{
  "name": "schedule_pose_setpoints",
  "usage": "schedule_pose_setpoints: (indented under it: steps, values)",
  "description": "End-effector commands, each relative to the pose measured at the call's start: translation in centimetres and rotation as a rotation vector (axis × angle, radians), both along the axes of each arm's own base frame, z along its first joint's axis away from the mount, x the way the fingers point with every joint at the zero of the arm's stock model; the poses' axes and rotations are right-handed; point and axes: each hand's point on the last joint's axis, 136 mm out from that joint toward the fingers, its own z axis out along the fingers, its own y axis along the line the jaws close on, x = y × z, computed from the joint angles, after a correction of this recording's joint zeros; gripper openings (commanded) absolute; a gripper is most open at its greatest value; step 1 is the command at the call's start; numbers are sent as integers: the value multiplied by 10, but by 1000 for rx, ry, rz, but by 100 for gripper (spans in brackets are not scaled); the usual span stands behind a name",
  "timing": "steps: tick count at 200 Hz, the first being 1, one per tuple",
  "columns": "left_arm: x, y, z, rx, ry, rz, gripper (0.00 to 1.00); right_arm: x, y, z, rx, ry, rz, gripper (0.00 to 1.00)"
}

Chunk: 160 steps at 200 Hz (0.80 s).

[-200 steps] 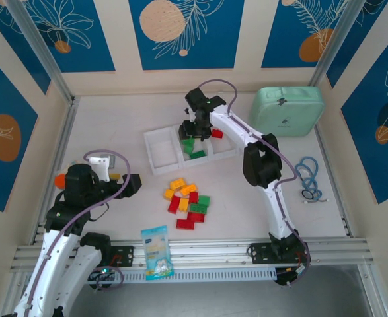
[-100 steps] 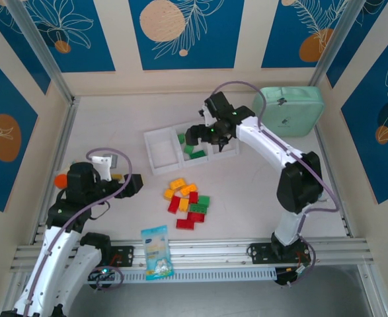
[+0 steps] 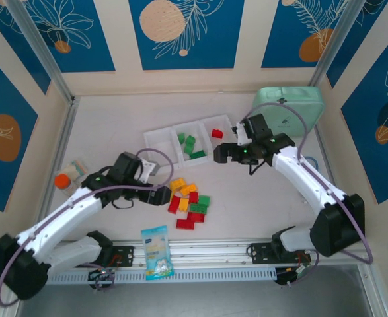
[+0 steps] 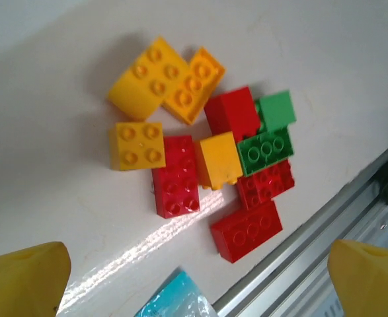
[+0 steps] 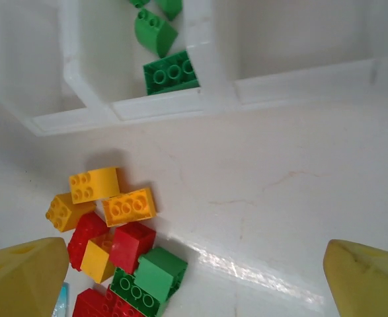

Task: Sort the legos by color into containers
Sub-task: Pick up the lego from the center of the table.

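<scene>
You are mid-sort, at the point of picking the next brick. The tray [image 3: 159, 144] lies at the far middle of the table [image 3: 114, 125]. Its left compartment is bare, the middle one holds the green bricks [image 3: 191, 145], and the right one holds a single red brick [image 3: 216, 133]. The pile of bricks [image 3: 188, 201] waits on the table nearer you, red, green and yellow mixed and touching.

Your left pincer [image 3: 162, 195] sits just beside the pile's left edge. In the left wrist view its fingers [image 4: 23, 276] are spread wide with nothing between them. The left arm reaches low and across toward the middle. The yellow bricks [image 4: 155, 80] lie on the pile's outer side and look the easiest to take. The next move calls for lowering over one without nudging its neighbours.

Your right pincer [image 3: 221, 155] hovers near the tray's front right corner, wide open and empty. The right arm folds inward from its elbow at the right.
</scene>
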Motion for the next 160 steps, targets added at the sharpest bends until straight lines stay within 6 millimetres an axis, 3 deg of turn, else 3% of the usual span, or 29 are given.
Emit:
schedule_pose_setpoints:
  steps: [1,32,42,52,95,160]
  values:
    - [19,-10,2,81,-39,-43,99,-3,-14,6,32,-51,-21,99]
    - [42,-21,-7,240,-64,-174,100,-4,-41,4,74,-58,-127,100]
    - [43,-32,-9,241,-67,-275,91,-3,-45,4,84,-61,-144,100]
    - [42,-42,-11,248,-75,-373,85,-2,-47,2,86,-62,-153,100]
    - [66,-52,-29,353,-70,-494,82,2,-53,-9,80,12,-182,98]
    - [66,-60,-64,380,-23,-649,70,1,-52,-7,107,4,-169,98]
